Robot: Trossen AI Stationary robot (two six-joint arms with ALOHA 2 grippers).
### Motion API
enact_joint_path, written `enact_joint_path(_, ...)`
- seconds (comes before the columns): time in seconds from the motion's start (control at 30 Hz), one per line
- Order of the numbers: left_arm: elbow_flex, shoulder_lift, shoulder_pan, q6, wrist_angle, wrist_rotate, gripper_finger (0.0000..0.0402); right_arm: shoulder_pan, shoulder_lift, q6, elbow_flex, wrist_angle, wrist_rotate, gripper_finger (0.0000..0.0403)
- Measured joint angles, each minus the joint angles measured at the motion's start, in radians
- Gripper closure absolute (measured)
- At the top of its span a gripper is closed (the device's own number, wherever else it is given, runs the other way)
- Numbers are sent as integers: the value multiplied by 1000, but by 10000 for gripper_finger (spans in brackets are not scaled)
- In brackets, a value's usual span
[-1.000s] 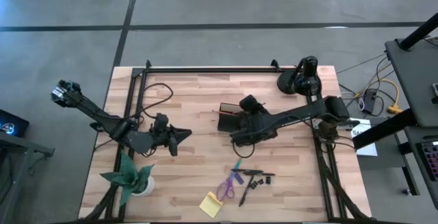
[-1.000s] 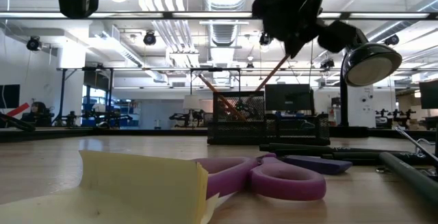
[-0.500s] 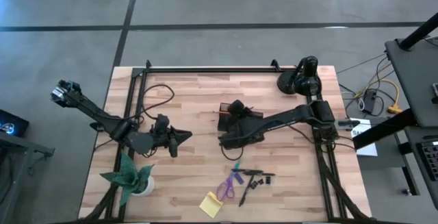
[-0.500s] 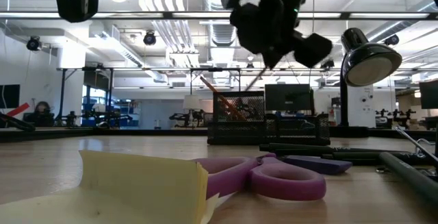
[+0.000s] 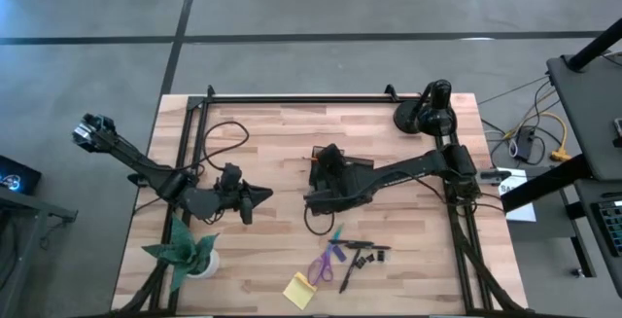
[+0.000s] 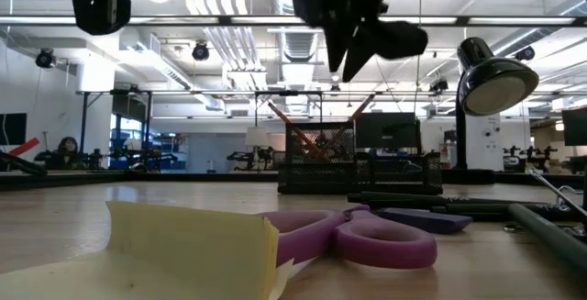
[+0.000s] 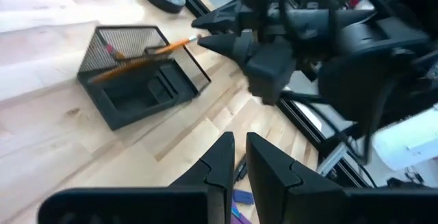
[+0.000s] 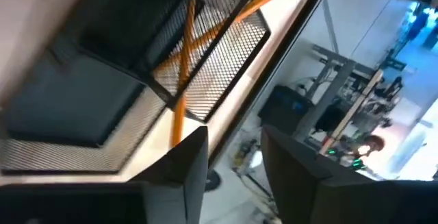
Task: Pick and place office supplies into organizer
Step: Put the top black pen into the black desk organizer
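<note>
Left to right on the table: green paper plant at the near-left corner, left gripper hanging just past it, waiting mid-left. Its fingers are nearly together, a thin slit between them, nothing held.

Organizer sits mid-table, a dark mesh tray. 2 orange pencils lean crossed in its tall mesh section; the low front compartments look bare in the left wrist view.

Right gripper hangs over the organizer's near-left corner, above the table in the low view. Fingers are parted with a clear gap, nothing between them; the pencils show beyond the fingers, not gripped.

Near edge, well apart from the organizer: yellow sticky pad, purple scissors, black pen, a loose cluster of small dark pieces beside it, count unclear.

Black lamp stands at the far-right corner. Nothing lies between the gripper and the organizer.
</note>
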Motion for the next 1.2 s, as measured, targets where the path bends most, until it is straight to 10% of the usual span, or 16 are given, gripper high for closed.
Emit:
enact_joint_path(0.63,-1,88,0,-91,11,170,378,252,-101,467,-188,148,-704,252)
enact_joint_path(1.2,2,182,-19,-106,116,210,378,185,-81,911,-433,568,-733,264)
